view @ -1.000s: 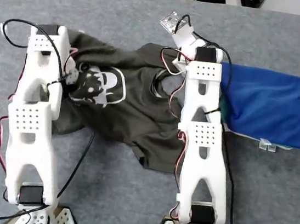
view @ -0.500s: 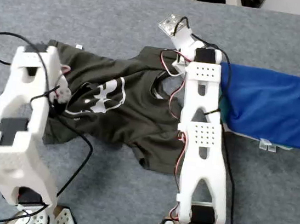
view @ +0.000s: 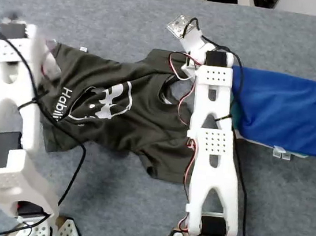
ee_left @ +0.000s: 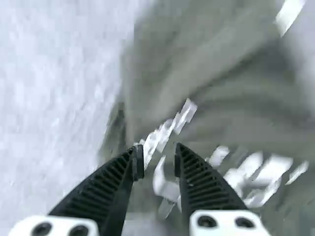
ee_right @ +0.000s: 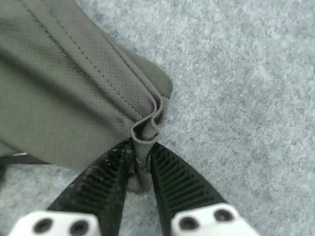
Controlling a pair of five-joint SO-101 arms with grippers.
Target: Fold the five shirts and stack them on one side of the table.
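The dark shirt (view: 140, 121) lies spread on the table (view: 130, 21); your right claw (ee_right: 140, 158) pinches a fold at its edge, your left claw (ee_left: 155, 160) sits over its print, grip unclear

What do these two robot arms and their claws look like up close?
Both the left arm and the right arm are blocky white shells with grids of small holes, black motors at the joints, and loose black, red and white cables. The left claw and right claw are black and ribbed, on white bases.
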